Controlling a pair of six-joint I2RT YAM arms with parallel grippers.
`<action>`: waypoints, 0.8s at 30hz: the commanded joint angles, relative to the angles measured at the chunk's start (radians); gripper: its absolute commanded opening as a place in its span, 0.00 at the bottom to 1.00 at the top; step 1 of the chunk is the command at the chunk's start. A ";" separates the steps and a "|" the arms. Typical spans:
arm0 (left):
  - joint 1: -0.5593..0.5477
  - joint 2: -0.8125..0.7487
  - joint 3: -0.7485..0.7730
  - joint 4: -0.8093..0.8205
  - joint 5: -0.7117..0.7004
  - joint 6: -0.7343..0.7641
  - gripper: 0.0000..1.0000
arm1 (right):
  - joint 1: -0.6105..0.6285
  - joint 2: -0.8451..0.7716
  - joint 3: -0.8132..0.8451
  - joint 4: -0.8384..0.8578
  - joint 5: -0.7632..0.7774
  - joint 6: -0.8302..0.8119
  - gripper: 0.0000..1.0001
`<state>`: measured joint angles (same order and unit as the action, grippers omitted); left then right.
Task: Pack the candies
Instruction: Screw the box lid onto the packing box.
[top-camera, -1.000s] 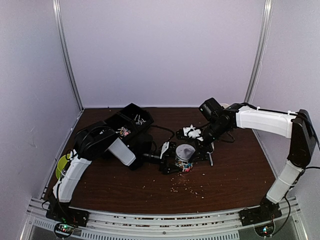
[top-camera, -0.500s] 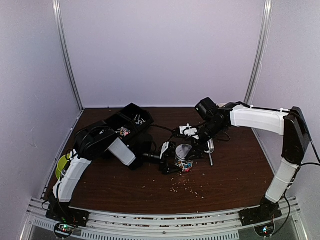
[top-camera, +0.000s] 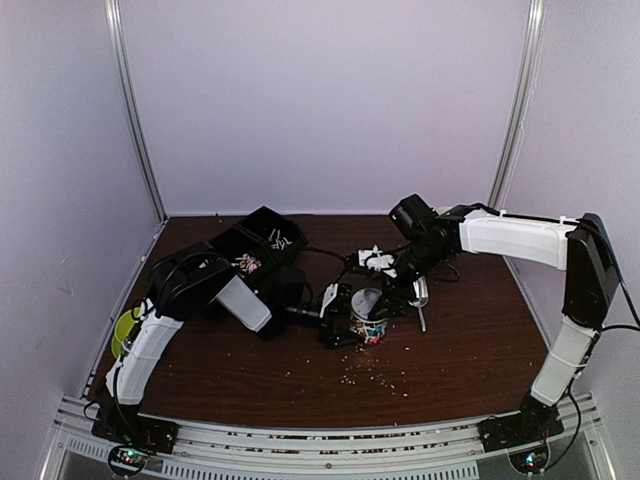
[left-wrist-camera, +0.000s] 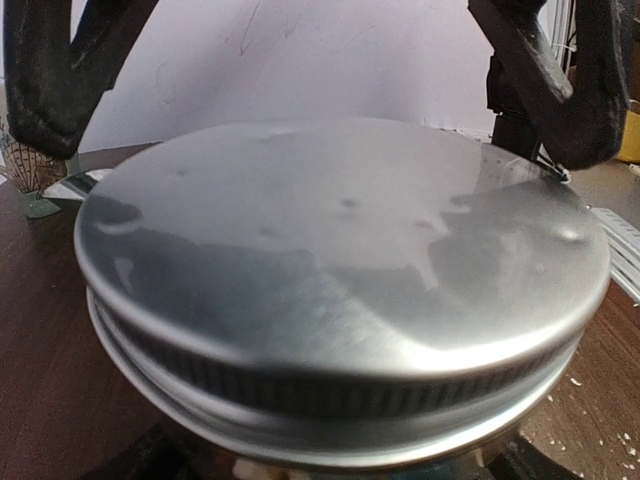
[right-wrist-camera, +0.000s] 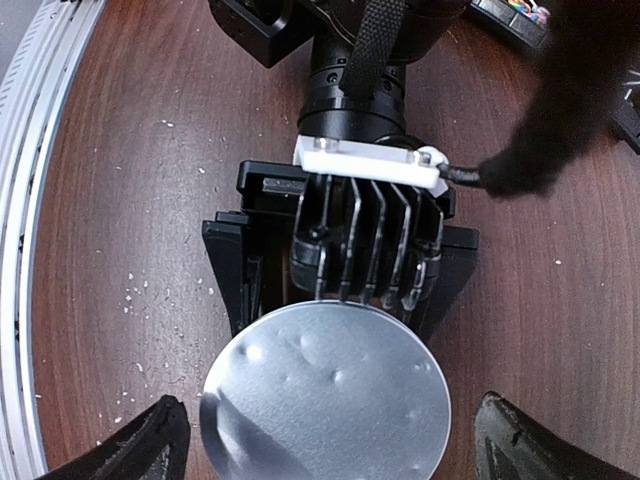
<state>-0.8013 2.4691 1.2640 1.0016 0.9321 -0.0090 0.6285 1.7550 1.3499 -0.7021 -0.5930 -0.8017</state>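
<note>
We are looking at a jar (top-camera: 369, 318) standing in the middle of the table (top-camera: 470, 350), with the left gripper (left-wrist-camera: 310, 140) clamping it wide, one finger on each side below the metal lid (right-wrist-camera: 325, 395). The right gripper (right-wrist-camera: 335, 442) is hovering over that lid, fingers fully spread and touching nothing. Candies (top-camera: 371, 335) are showing through the glass, and more are lying in the black tray (top-camera: 262, 232) at rear left. Pale crumbs (top-camera: 375, 375) are lying just in front of the jar.

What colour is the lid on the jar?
The lid is plain silver, clearest in left wrist view.
</note>
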 joint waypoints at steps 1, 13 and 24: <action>0.008 0.053 -0.025 -0.084 0.019 -0.033 0.85 | -0.002 0.022 0.005 0.017 0.028 0.035 1.00; 0.008 0.054 -0.023 -0.086 0.019 -0.033 0.85 | -0.001 0.033 0.007 0.010 0.039 0.040 0.97; 0.007 0.054 -0.022 -0.087 0.013 -0.033 0.85 | -0.002 0.038 0.009 0.016 0.050 0.062 0.91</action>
<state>-0.8013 2.4691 1.2640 1.0016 0.9318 -0.0093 0.6289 1.7836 1.3499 -0.7063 -0.5785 -0.7597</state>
